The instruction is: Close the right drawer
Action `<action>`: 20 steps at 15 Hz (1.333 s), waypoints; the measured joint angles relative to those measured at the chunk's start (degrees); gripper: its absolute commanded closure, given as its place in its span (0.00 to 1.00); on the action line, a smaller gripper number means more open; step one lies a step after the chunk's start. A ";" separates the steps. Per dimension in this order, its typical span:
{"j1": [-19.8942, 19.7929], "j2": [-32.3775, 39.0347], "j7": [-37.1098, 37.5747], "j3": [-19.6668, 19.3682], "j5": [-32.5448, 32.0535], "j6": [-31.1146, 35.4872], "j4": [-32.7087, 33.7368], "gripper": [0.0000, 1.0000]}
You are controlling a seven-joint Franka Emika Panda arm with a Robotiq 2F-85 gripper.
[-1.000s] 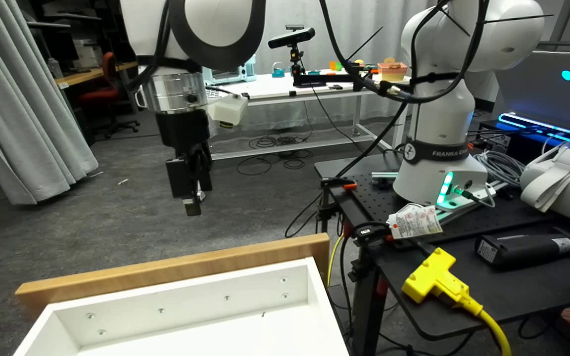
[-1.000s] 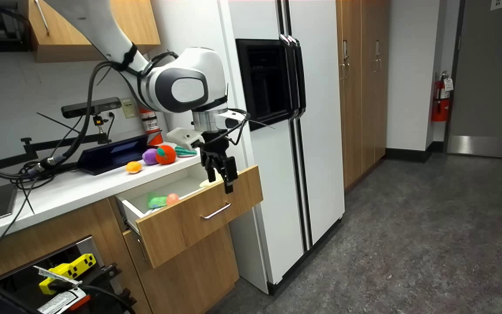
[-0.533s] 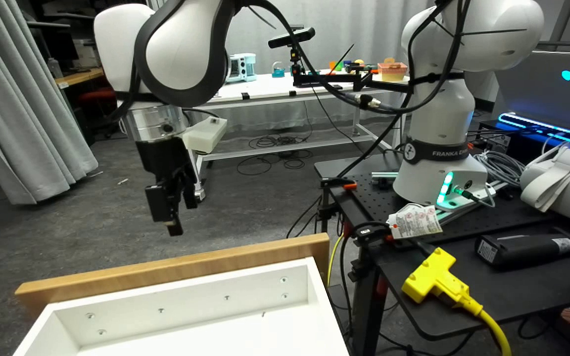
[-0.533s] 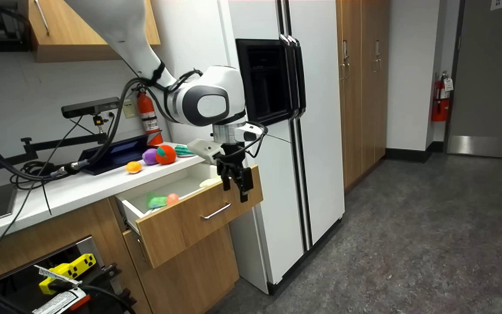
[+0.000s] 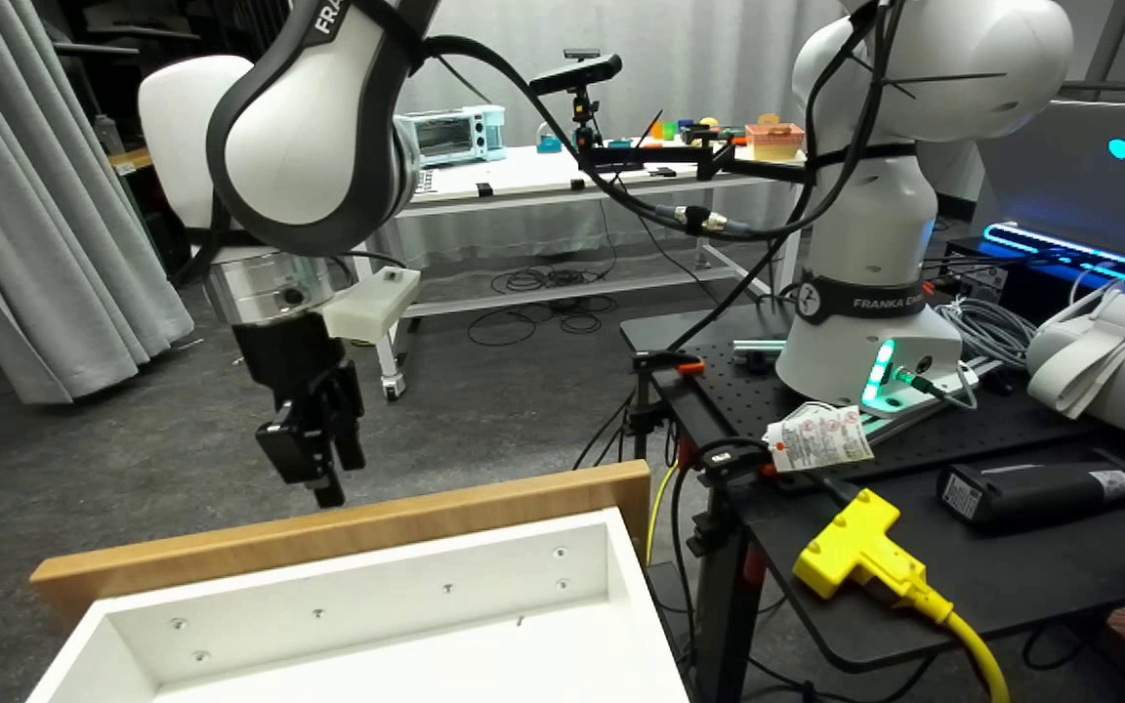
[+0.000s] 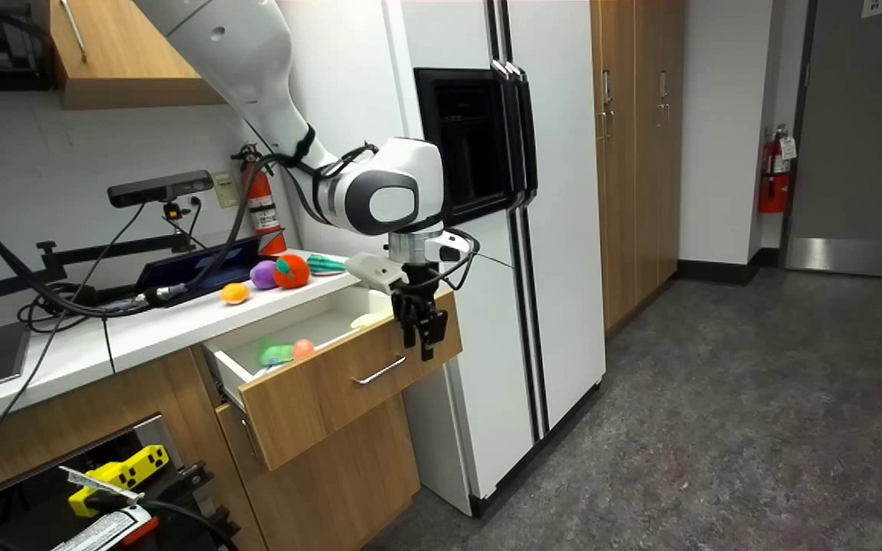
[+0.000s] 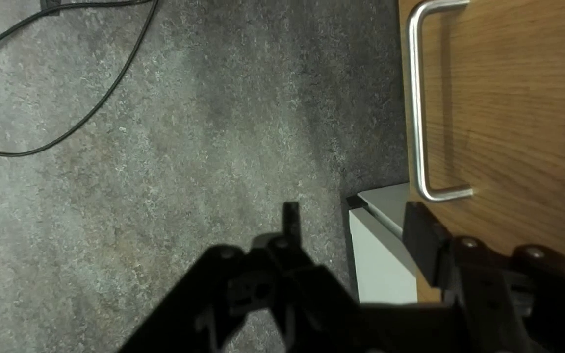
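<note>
The right drawer is pulled out. Its white box (image 5: 377, 607) with small holes and its wooden front (image 5: 445, 513) show in an exterior view, and its wooden front (image 6: 318, 405) shows in an exterior view. In the wrist view the drawer front (image 7: 518, 108) fills the right side, with its metal handle (image 7: 416, 103). My gripper (image 5: 341, 475) is open and empty, just outside the drawer front near its top edge; it also shows beyond the handle, near the fridge end (image 6: 419, 347). In the wrist view the gripper (image 7: 354, 230) has its right finger over the drawer front; contact cannot be told.
Green and orange toys (image 6: 280, 353) lie in the drawer. A white fridge (image 6: 487, 306) stands beside it. The counter (image 6: 181, 321) holds toy fruit and a dark tablet-like thing (image 6: 200, 268). A black cart (image 5: 914, 576) with a yellow power splitter (image 5: 851, 547) stands near the drawer.
My gripper has moved down and outward, toward the fridge end, coming level with the drawer front's top edge. It is partly closing. The drawer has not moved.
</note>
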 measured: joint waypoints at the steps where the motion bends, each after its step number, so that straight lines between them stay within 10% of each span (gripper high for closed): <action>1: -0.09 0.59 -0.20 0.39 0.41 -0.49 0.70 0.81; 4: -0.51 1.96 -1.30 1.63 2.19 -1.83 2.29 0.99; 20: -3.01 5.26 -8.32 8.59 14.02 -5.56 5.68 1.00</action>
